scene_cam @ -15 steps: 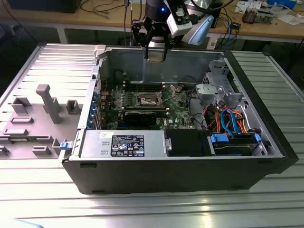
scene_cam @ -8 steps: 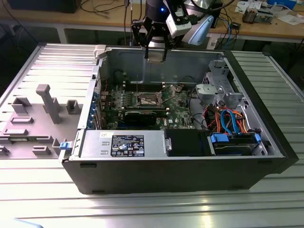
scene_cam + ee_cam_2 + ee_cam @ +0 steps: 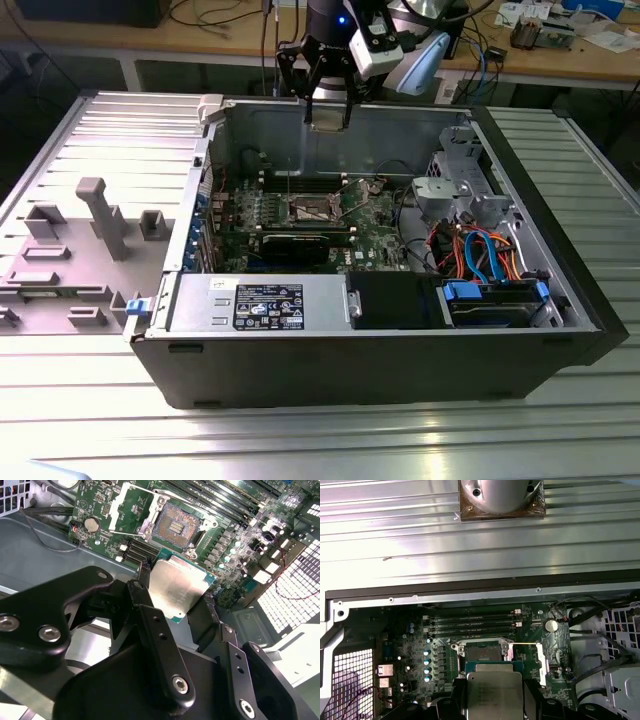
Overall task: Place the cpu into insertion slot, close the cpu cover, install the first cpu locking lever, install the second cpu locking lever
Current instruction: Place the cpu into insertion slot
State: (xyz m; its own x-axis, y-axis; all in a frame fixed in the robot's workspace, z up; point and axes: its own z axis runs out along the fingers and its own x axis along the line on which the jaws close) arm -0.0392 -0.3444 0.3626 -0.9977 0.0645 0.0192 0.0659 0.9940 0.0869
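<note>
One small chip, the cpu (image 3: 177,587), hangs in the air with its silver-grey top towards the wrist cameras. The gripper (image 3: 175,592) has it: the two black fingers (image 3: 150,625) are closed only to the chip's width and press on two opposite edges. The cpu is not in the board yet. The insertion slot (image 3: 176,526) lies bare with its field of contacts uncovered, and in both wrist views it is apart from the chip. In the first wrist view the cpu cover (image 3: 540,661) is swung open and stands beside the slot. A thin lever (image 3: 522,644) is lifted free near it, so nothing blocks the opening. Around the slot is the green motherboard (image 3: 95,502), with the long memory slots (image 3: 470,622) just beside it. In the exterior view the gripper is at the height of the upper rim of the open computer case (image 3: 350,365), well above the board.

I judge that the first step, placing the cpu, is in hand and not finished; the cover and the levers are not yet done. This placing calls, I think, for the chip to come exactly over the slot, flat and turned the right way. It should go down gently, because the contacts look fine and easy to bend.
</note>
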